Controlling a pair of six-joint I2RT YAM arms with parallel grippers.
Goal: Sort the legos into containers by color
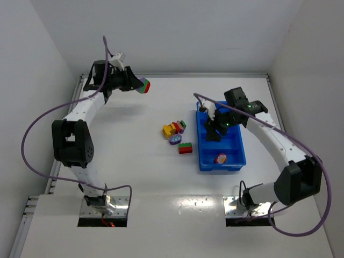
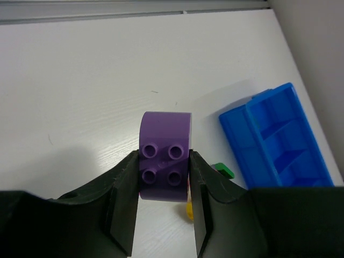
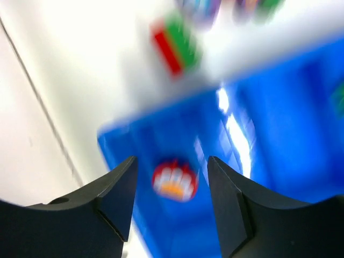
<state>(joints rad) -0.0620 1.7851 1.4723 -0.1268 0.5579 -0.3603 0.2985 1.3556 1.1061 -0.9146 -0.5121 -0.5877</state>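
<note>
White tabletop, early days: a round red-rimmed piece in the blue tray, loose pile left of it unsorted. Left gripper pinches a purple brick; right gripper parted, empty.

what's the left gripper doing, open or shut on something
Shut. The left gripper clamps a purple lego between its fingers, one pressed on each side.
</note>
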